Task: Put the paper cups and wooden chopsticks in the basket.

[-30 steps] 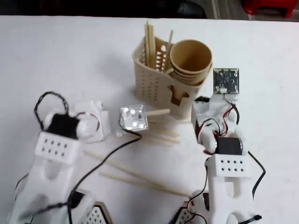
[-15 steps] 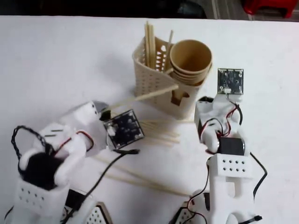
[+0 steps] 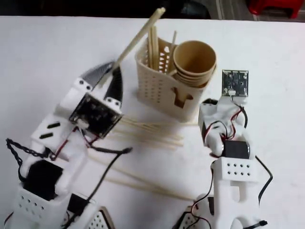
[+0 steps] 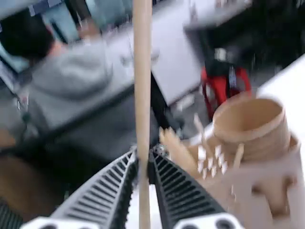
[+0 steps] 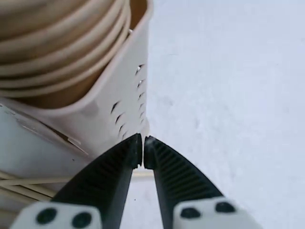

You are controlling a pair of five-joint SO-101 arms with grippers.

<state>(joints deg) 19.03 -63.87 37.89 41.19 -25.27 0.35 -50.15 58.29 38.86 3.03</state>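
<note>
High view: my left gripper (image 3: 113, 67) pinches one chopstick (image 3: 138, 34) by its lower end, just left of the basket (image 3: 159, 88). The stick slants up and away, and its free tip shows against the dark beyond the table's far edge. The basket stands mid-table, with the stacked cups (image 3: 194, 58) in its right part and a few upright chopsticks (image 3: 153, 43) in its left. Its near rim and those upright sticks lie between my held stick and the basket's opening. Loose chopsticks (image 3: 155, 136) lie flat in front of the basket, between my two arms, with longer ones nearer to me. My right gripper (image 5: 142, 143) is pressed together on nothing, low over the table (image 3: 57, 47) and right beside the basket's wall at the cup end. Bare white surface stretches left of the basket and out past my right arm. The far edge runs close behind the basket.
</note>
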